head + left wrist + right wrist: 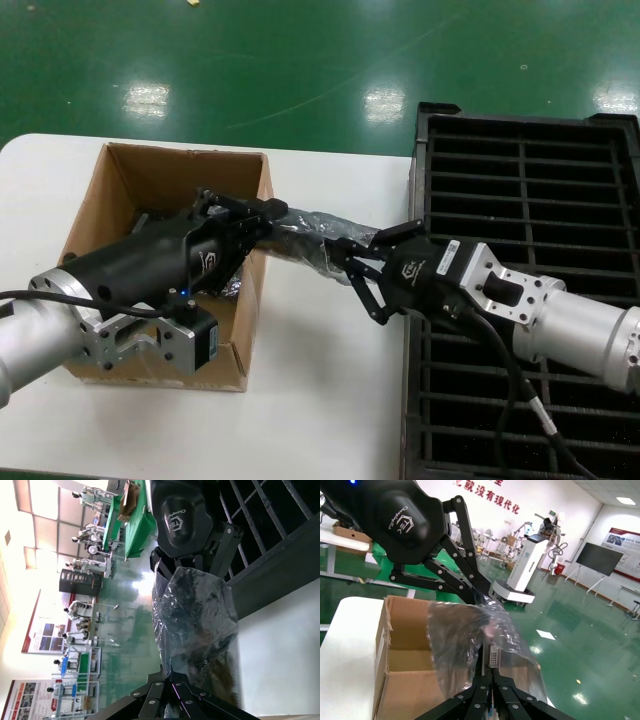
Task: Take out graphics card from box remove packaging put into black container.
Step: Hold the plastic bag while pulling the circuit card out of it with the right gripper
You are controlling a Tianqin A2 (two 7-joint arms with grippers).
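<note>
The crinkly grey packaging bag (305, 232) hangs stretched between my two grippers, just right of the brown box (150, 170) and above the white table. My left gripper (272, 212) is shut on the bag's end at the box's right wall; its jaws pinch the plastic in the left wrist view (176, 680). My right gripper (338, 255) is shut on the other end. In the right wrist view (490, 680) it grips the graphics card's silver bracket end (493, 657), with the bag (460, 635) draped around the card. The black container (520, 170) lies under the right arm.
The white table (320, 400) carries the box on the left and the slotted container on the right, with a bare strip between them. More crinkly plastic lies inside the box (232, 288). Green floor lies beyond the table's far edge.
</note>
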